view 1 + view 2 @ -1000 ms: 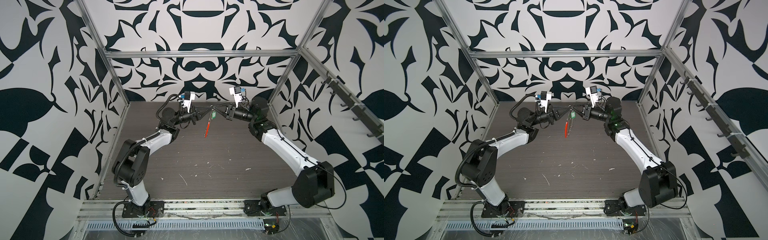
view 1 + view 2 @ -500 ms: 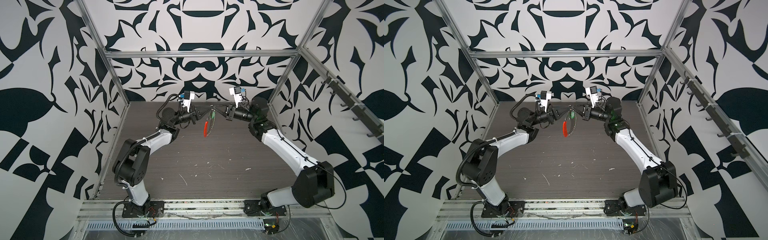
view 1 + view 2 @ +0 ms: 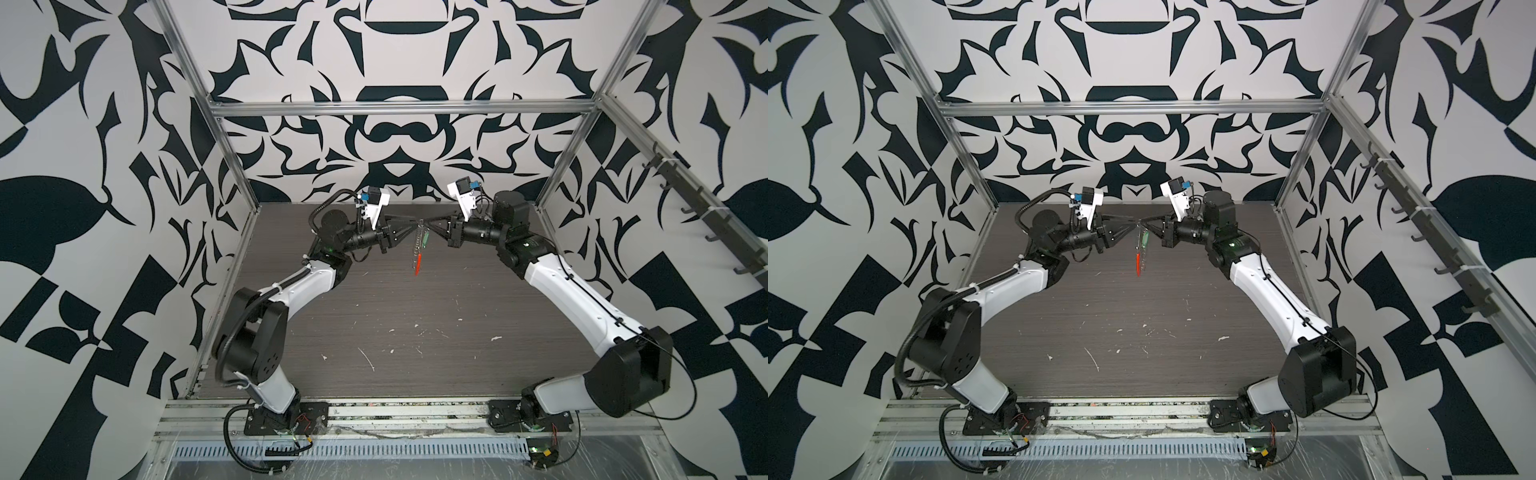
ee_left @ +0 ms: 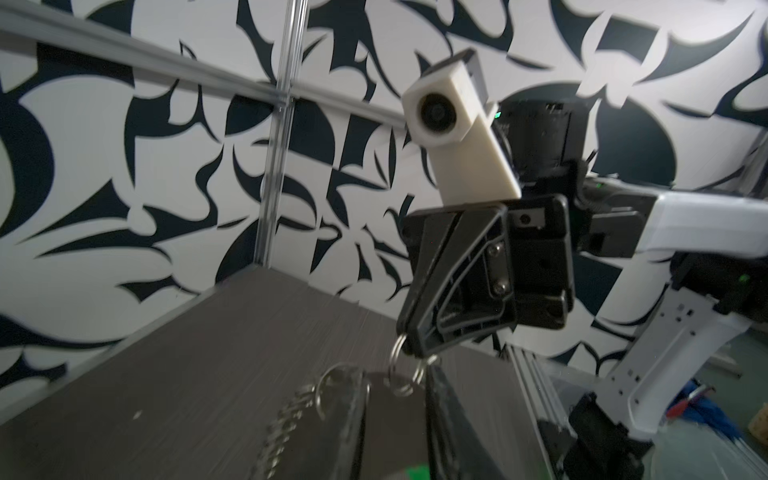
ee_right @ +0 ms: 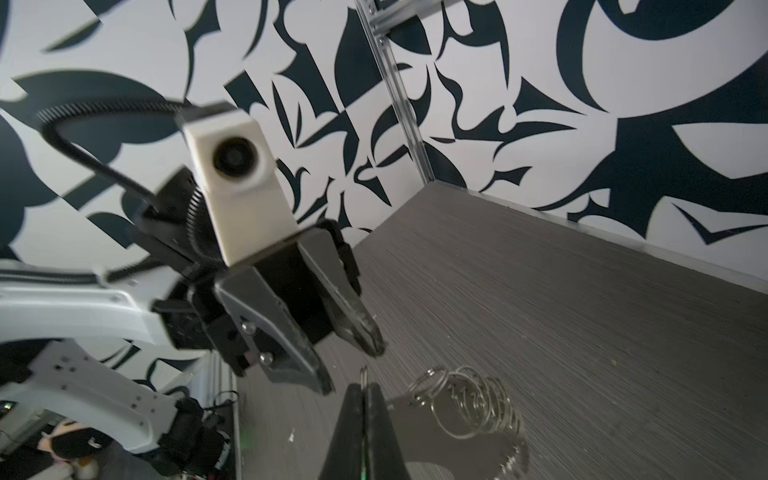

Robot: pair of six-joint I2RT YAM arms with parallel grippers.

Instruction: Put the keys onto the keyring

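Note:
The keyring hangs edge-on above the dark table at the back middle, showing as silvery pieces with a red segment at its foot in both top views. The keys, a small green tag, hang beside it near its top. My right gripper is shut on a thin metal ring at the keyring's top, with several silvery rings dangling past it. My left gripper faces it tip to tip, open, its fingers apart and holding nothing.
White flecks dot the dark wood-grain table. Aluminium frame posts stand at the back corners. A rail of dark hooks runs along the right wall. Both arm bases sit on the front rail.
My left gripper's jaws have come apart beside the keyring's top. The hanging keyring has swung slightly. My right gripper has closed and moved down a little.

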